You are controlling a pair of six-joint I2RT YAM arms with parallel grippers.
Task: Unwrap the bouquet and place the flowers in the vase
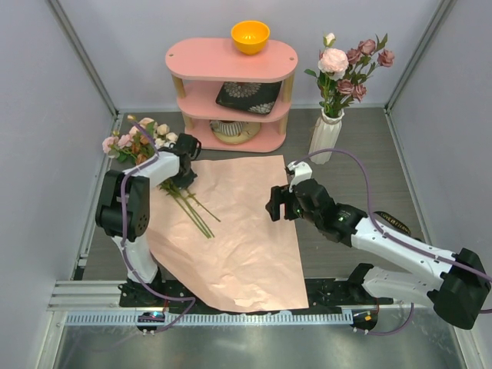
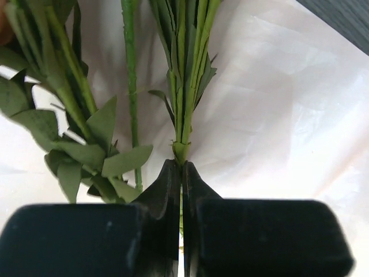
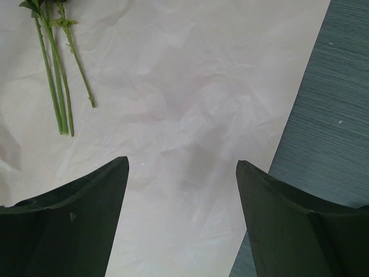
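The salmon-pink wrapping paper lies spread flat on the table, unwrapped. Pink and cream flowers rest on its upper left corner, with their thin stems running across the paper. My left gripper is shut on a green flower stem, pinched between the fingertips; leafy stems lie beside it. The white ribbed vase stands at the back right and holds several roses. My right gripper hovers open over the paper's right edge, holding nothing.
A pink three-tier shelf stands at the back centre, with an orange bowl on top and a patterned dark plate on its middle tier. Bare stem ends lie on the paper. The grey table shows right of the paper.
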